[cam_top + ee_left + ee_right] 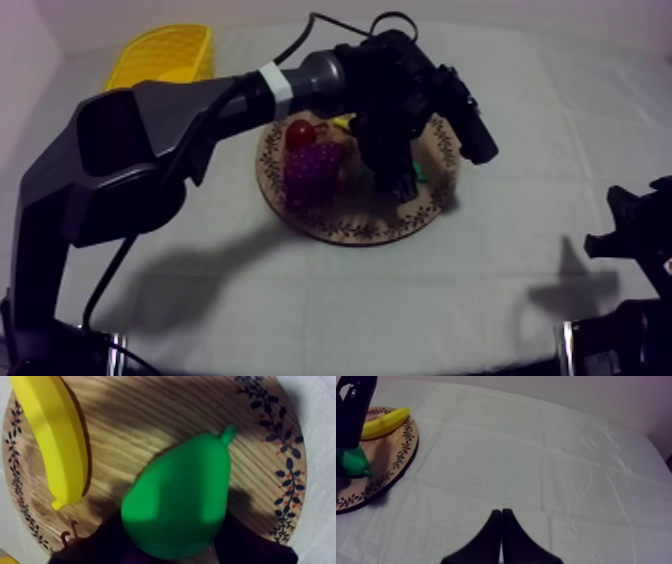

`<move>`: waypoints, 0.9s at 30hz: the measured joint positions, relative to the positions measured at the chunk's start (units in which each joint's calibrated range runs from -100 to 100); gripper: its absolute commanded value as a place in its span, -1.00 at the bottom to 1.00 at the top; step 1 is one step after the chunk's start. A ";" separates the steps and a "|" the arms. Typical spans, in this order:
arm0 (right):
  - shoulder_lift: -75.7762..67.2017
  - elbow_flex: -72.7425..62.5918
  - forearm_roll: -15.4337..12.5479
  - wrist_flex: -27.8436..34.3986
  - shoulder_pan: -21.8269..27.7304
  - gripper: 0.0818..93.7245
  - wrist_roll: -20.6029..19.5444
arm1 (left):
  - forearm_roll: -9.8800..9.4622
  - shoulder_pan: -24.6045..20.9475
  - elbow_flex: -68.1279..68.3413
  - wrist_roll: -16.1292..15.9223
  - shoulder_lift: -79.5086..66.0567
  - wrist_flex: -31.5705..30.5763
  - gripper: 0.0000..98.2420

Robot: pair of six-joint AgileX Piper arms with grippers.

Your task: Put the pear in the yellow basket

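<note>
One pear [177, 501] clamped at its broad end in left gripper [393, 185]; stem points away toward board [150, 421] rim; right gripper [501, 521] pressed together, well apart; basket [165, 55] on left arm's side.

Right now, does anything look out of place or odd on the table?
Nothing stands out. The pear, banana, grapes and small red fruit lie on the board, the basket sits beyond it, and the left claw is at the pear.
</note>
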 measured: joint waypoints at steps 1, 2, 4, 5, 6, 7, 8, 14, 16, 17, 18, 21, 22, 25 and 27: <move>0.00 0.00 0.00 0.00 0.00 -0.99 0.00 | -0.50 0.13 0.17 0.23 -0.71 0.26 -0.02; 0.00 0.00 0.00 0.00 0.00 -0.99 0.00 | -0.99 0.17 0.39 0.39 -1.61 0.60 -0.02; 0.00 0.00 0.00 0.00 0.00 -0.99 0.00 | -2.08 0.14 0.99 0.47 -3.79 1.00 -0.03; 0.00 0.00 0.00 0.00 0.00 -0.99 0.00 | -2.78 -0.03 1.29 0.50 -5.22 1.18 -0.03; 0.00 0.00 0.00 0.00 0.00 -0.99 0.00 | -3.39 -0.28 1.60 0.50 -6.82 1.18 -0.02; 0.00 0.00 0.00 0.00 0.00 -0.99 0.00 | -4.06 -0.54 1.89 0.50 -8.26 1.27 -0.02; 0.00 0.00 0.00 0.00 0.00 -0.99 -0.03 | -4.66 -0.96 2.27 0.50 -10.07 1.27 -0.01; 0.00 0.00 0.00 0.00 0.00 -0.99 -0.03 | -7.79 -4.73 5.04 -0.46 -22.73 1.44 0.00; 0.00 0.00 0.00 0.00 0.00 -0.99 -0.03 | -8.51 -6.41 6.13 -0.82 -26.51 1.42 0.00; 0.00 0.00 0.00 0.00 0.00 -0.99 -0.03 | -8.69 -7.44 6.87 -1.05 -28.51 1.42 0.00; 0.00 0.00 0.00 0.00 0.00 -0.99 -0.03 | -8.81 -8.57 7.73 -1.28 -30.44 1.42 0.00; 0.00 0.00 0.00 0.00 0.00 -0.99 0.00 | -9.00 -11.92 10.37 -1.88 -35.13 1.42 0.02; 0.00 0.00 0.00 0.00 0.00 -0.99 0.00 | -9.06 -13.19 11.35 -2.13 -36.55 1.33 0.02; 0.00 0.00 0.00 0.00 0.00 -0.99 0.00 | -9.40 -16.65 13.80 -2.97 -39.80 0.81 0.02; 0.00 0.00 0.00 0.00 0.00 -0.99 0.00 | -9.56 -19.01 14.93 -3.34 -40.89 0.62 0.02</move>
